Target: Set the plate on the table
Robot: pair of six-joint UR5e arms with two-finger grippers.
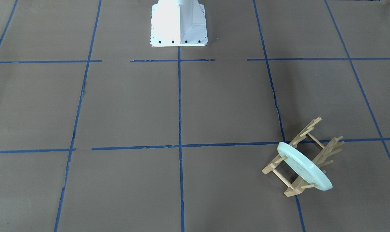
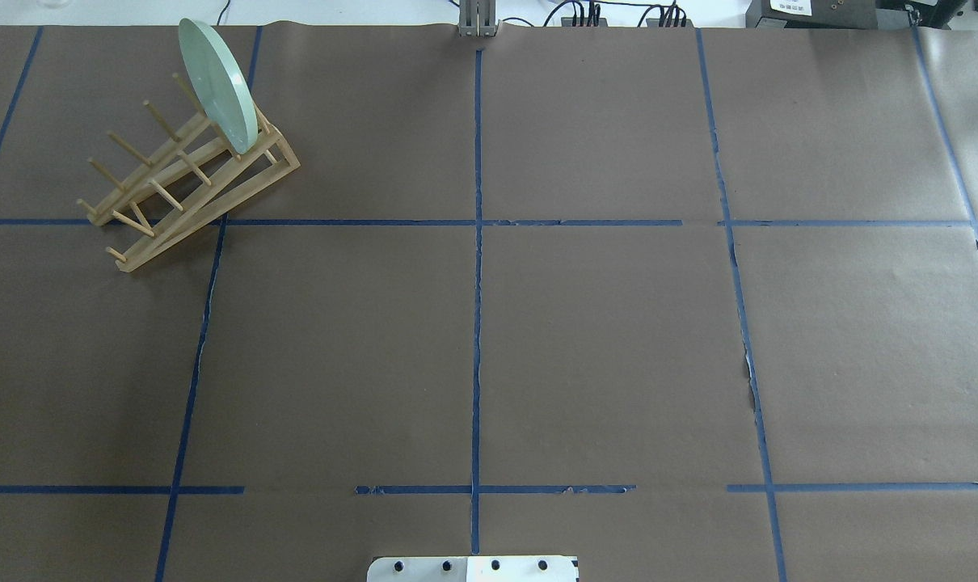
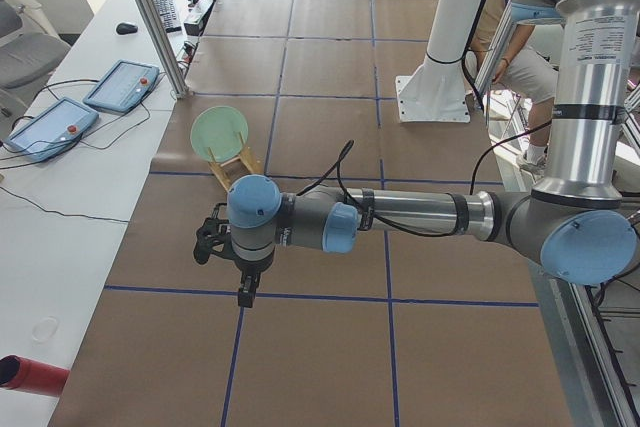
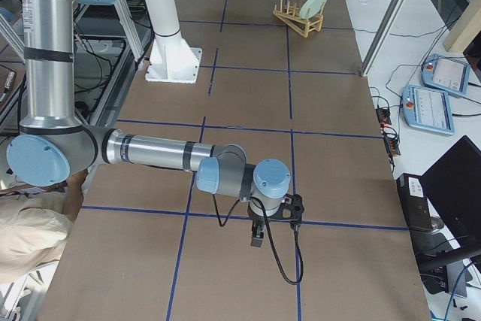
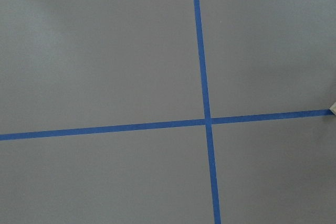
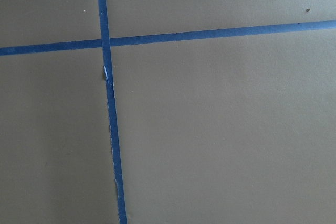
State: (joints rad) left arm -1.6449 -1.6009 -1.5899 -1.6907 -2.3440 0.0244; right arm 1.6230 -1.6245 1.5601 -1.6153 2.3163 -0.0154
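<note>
Brown blue-taped table [image 2: 618, 347], wooden peg rack [image 2: 285, 160] near one corner, white robot base [image 2: 473, 568]

The plate [image 2: 217, 85] stands on edge, leaning, in the end slot of a wooden peg rack [image 2: 190, 190] near the far left corner of the table [image 2: 602, 347]. The rack sits askew to the blue tape lines [image 2: 477, 323] and overlaps two of them. A white robot base [image 2: 473, 568] occupies the middle of the near edge, and cables [image 2: 574, 14] lie beyond the far edge.
</note>
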